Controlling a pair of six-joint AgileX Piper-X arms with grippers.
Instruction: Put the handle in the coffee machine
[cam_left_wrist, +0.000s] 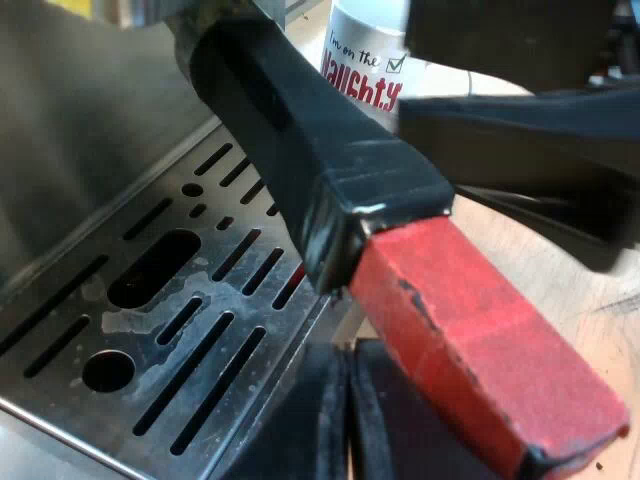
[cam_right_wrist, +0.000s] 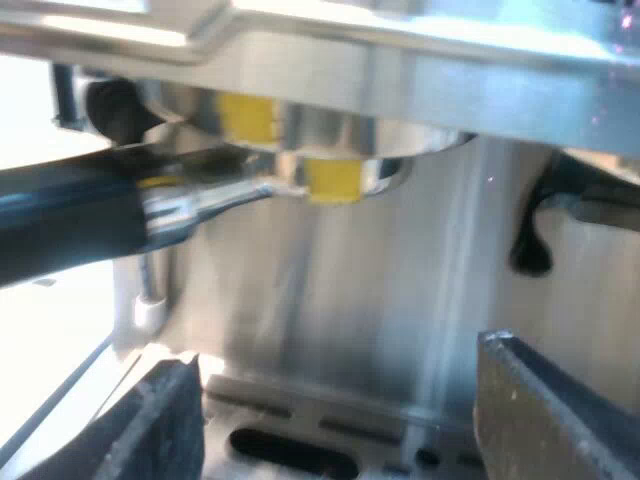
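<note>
Red-ended handle (cam_left_wrist: 300, 150) above drip tray (cam_left_wrist: 125, 322); right pincer (cam_right_wrist: 338, 355) gapes beneath machine (cam_right_wrist: 420, 80).

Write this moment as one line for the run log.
holder: at machine front | red end: near left gripper, shut | right gripper: open, below holder

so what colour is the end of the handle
The handle's end is red, with dark scuffs; best in the left wrist view.
</note>
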